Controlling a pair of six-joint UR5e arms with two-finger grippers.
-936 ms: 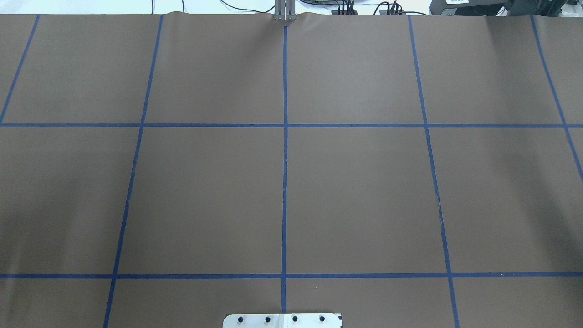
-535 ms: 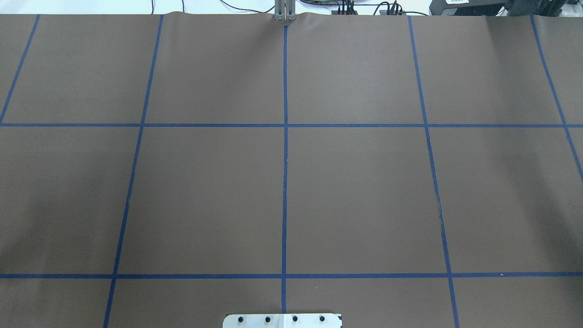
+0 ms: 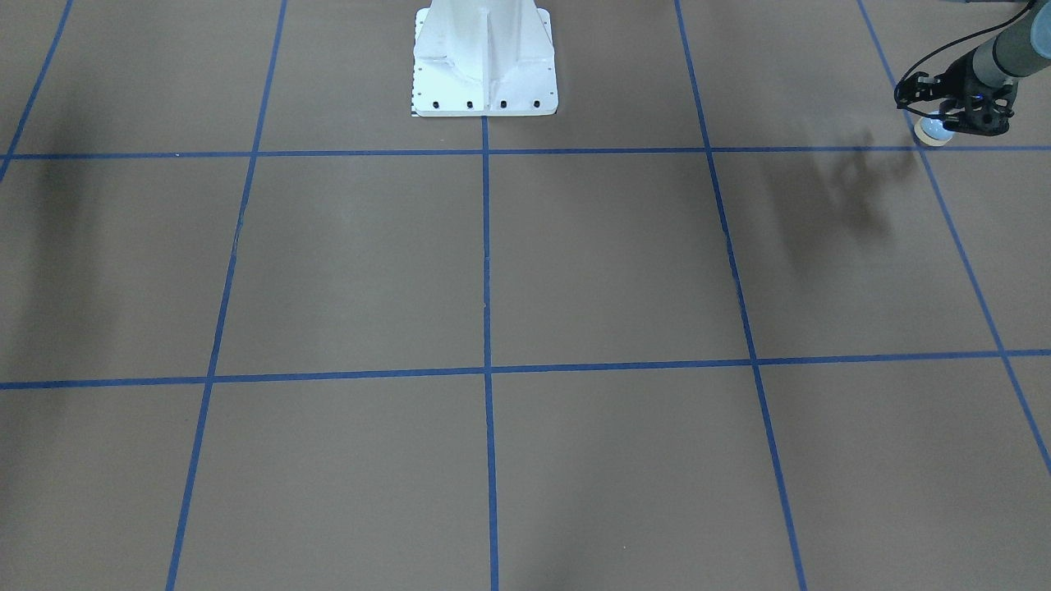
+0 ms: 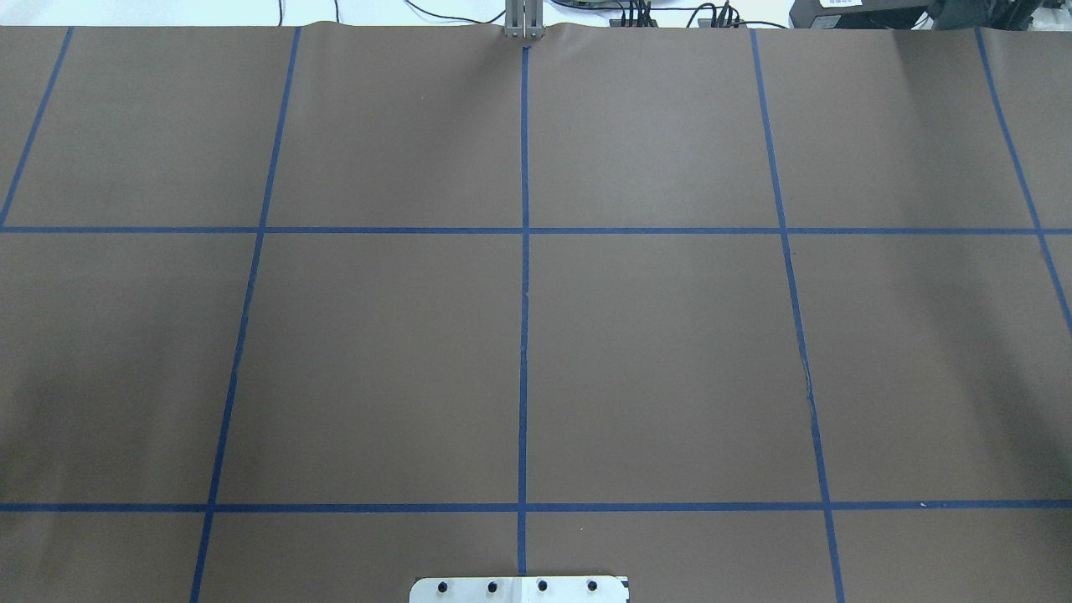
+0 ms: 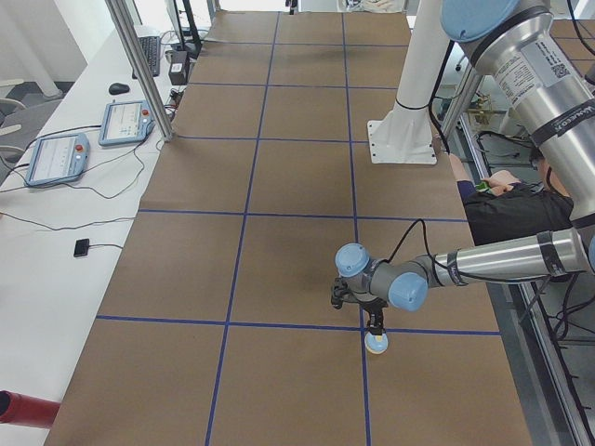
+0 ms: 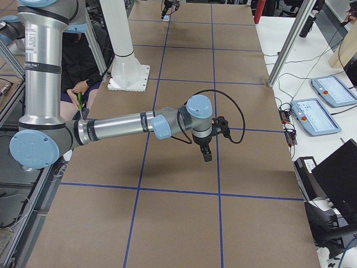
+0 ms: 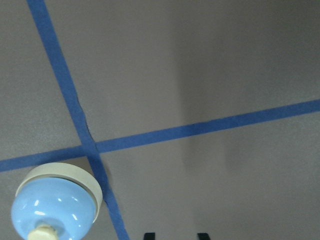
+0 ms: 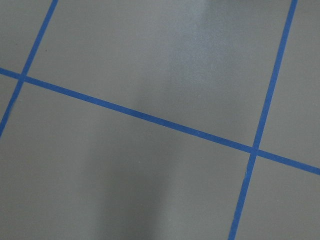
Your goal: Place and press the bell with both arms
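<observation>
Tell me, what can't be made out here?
Bell: front view, partly hidden by the left gripper; left wrist view, cut by the bottom edge.
Right gripper: only in the right side view, where it is open.
Overhead view: grippers and bell lie outside its edges.

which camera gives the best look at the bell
Left wrist-mounted: the bell sits large in its lower-left corner, dome, button and base ring clear. Front-facing and exterior left show it tiny beneath the left claw; overhead and right wrist miss it; exterior right unclear.
</observation>
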